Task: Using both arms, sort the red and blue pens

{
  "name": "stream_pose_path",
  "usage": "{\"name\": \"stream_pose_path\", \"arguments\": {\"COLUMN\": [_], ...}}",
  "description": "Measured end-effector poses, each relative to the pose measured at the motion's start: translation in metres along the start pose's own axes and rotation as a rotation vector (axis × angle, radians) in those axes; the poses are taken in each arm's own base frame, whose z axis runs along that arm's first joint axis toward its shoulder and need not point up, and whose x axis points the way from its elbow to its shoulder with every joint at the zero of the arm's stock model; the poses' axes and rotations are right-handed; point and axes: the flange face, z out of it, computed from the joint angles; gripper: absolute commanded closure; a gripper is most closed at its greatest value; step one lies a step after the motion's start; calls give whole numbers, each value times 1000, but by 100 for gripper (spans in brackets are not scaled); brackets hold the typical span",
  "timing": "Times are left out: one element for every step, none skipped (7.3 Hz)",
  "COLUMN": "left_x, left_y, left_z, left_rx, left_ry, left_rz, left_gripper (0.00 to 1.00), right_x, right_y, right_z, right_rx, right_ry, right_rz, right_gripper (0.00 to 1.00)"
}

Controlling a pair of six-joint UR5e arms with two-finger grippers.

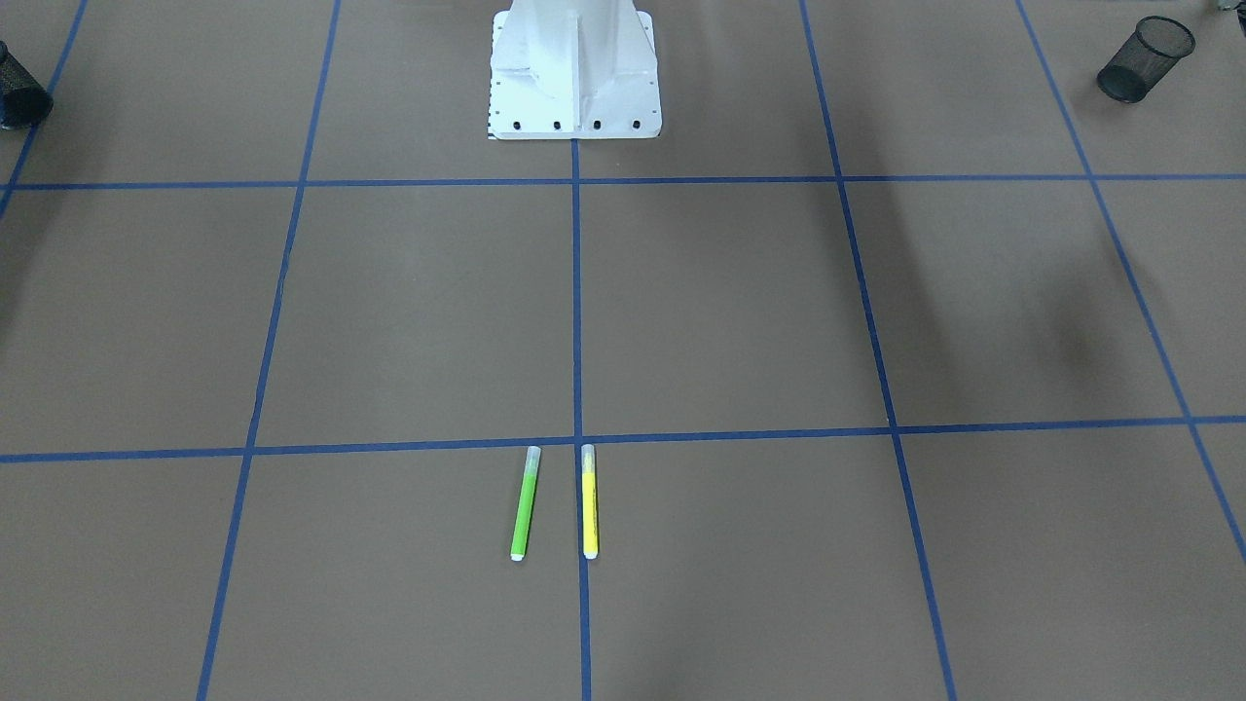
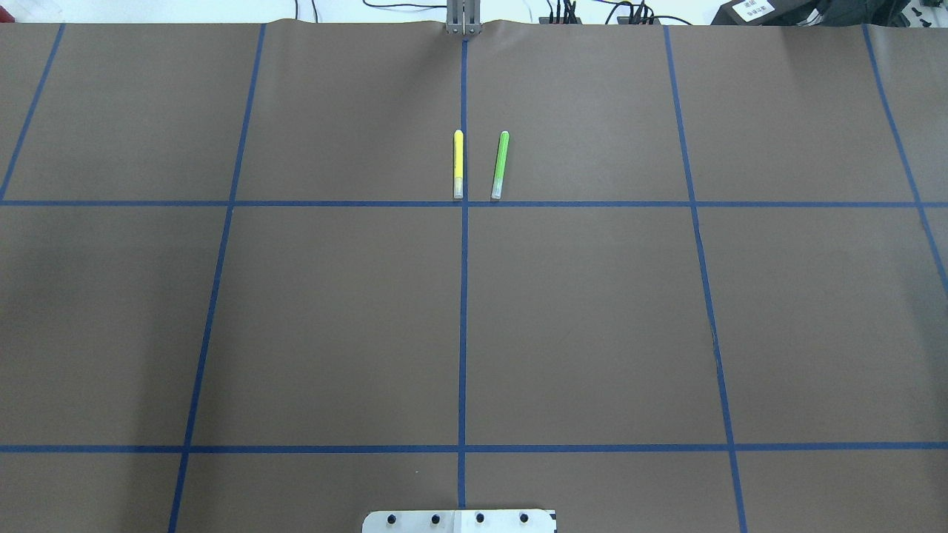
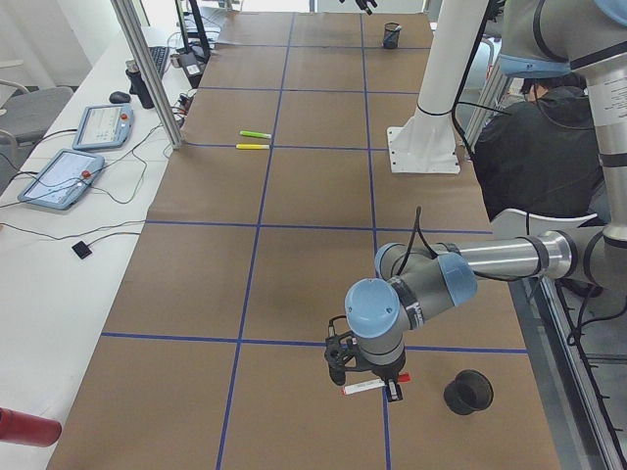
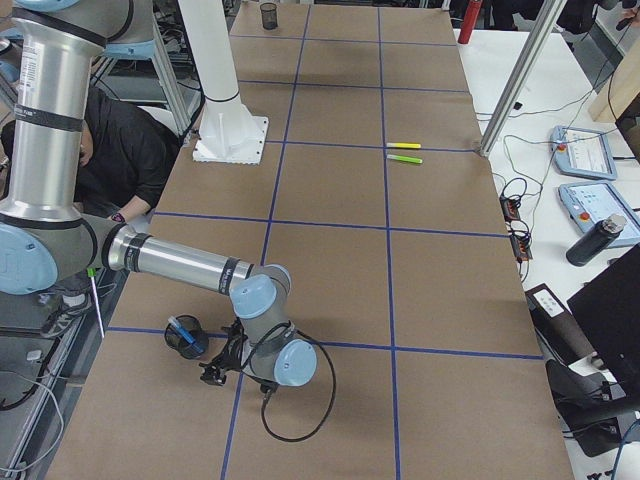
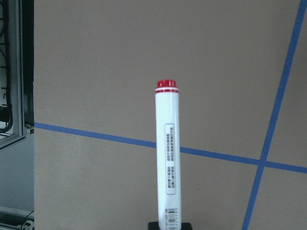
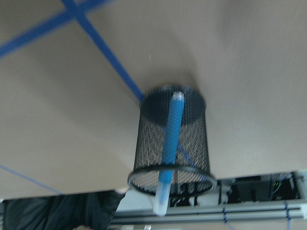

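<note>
The red pen [image 5: 167,158], white-barrelled with a red cap, sticks out from my left gripper [image 5: 170,225], which is shut on its near end. In the exterior left view the red pen [image 3: 375,386] hangs low over the table, left of a black mesh cup [image 3: 468,391]. The blue pen [image 6: 169,143] leans inside the other black mesh cup [image 6: 192,143], its pale end poking over the rim. My right gripper [image 4: 222,372] sits just beside that cup [image 4: 186,338]; I cannot tell whether it is open or shut. No gripper appears in the overhead or front-facing views.
A green marker [image 2: 501,165] and a yellow marker [image 2: 458,164] lie side by side at the table's far middle. The white pedestal base [image 1: 574,73] stands at the robot's edge. A person in dark clothes [image 3: 534,147] sits behind the robot. Tablets and cables lie along the far bench.
</note>
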Motion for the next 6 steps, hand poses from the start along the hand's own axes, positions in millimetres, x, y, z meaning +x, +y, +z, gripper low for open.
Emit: {"name": "stream_pose_path", "arguments": {"left_x": [-1,-3,-10,-19,-25,-31], "left_y": [1,2,7,16,32,52], "left_z": [1,3,9,18,22,22], "left_rx": [-4,-7,-19,-57,-111,-153], "left_ry": [2,5,14,34,66,108], "left_rz": [-6,-16,-41,-85,-146,-220], "left_gripper": [100,100,100,100,100,100], "right_x": [-8,-19,-35,-59,-85,-104], "right_y": [-15,-27,-39,-49,-59,-68], "right_z": [-24,-45,-68,-100,-133,-155], "right_rx": [107,219,327,430,504,547], "right_ry": [68,103,114,107,90,65], "right_rz": [24,57,94,133,167,171], "right_gripper": [0,0,0,0,0,0]}}
